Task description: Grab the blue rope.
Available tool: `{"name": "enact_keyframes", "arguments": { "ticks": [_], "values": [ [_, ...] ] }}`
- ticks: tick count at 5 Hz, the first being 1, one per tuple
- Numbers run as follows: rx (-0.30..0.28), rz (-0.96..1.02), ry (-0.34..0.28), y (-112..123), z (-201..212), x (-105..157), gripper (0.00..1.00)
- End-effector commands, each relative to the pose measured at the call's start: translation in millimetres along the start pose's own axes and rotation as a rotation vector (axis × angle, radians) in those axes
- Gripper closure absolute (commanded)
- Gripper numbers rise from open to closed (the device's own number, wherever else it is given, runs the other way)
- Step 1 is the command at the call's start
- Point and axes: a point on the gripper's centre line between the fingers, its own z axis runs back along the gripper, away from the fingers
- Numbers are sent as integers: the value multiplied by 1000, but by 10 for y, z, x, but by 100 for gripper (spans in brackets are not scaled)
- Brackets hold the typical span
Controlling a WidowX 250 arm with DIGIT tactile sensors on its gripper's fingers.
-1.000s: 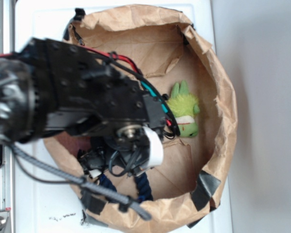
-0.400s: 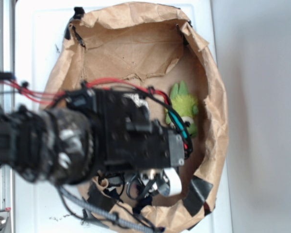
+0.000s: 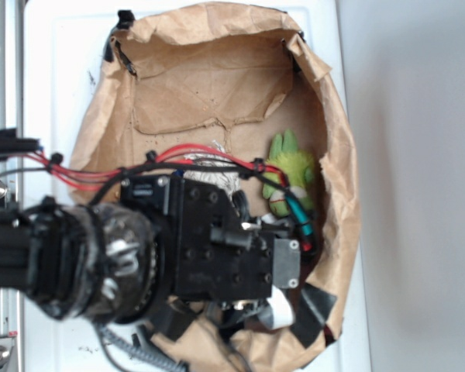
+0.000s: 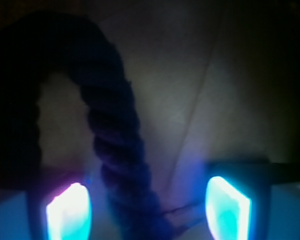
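Blue rope (image 4: 117, 140) between spread gripper (image 4: 147, 207) fingers; no legible writing.

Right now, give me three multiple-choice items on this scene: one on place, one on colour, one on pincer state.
1. Where does the blue rope lie in the wrist view?
A. Between the two fingers
B. Outside the left finger
C. Out of view

2. What colour is the plush toy in the paper bag?
A. Red
B. Green
C. White

3. How stands the pincer?
A. Shut on the rope
B. Shut on nothing
C. Open

Answers: 1 A, the rope runs down between the lit fingers. 2 B, its fur is green. 3 C, gaps show on both sides of the rope.
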Motion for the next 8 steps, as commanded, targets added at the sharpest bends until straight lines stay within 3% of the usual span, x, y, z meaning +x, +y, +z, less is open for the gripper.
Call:
{"name": "enact_keyframes", "arguments": {
  "ticks": [1,3,4,5,7,8],
  "values": [
    [24,-40,-33,-139,-5,28,100],
    [48,47,-56,-12,299,-87,100],
    [94,260,-60,374,736,-271,100],
    [83,429,-18,614,1041,-452,100],
    [211,695,95,737,1511,-577,100],
    [231,811,114,735,1756,-657,100]
  ]
}}
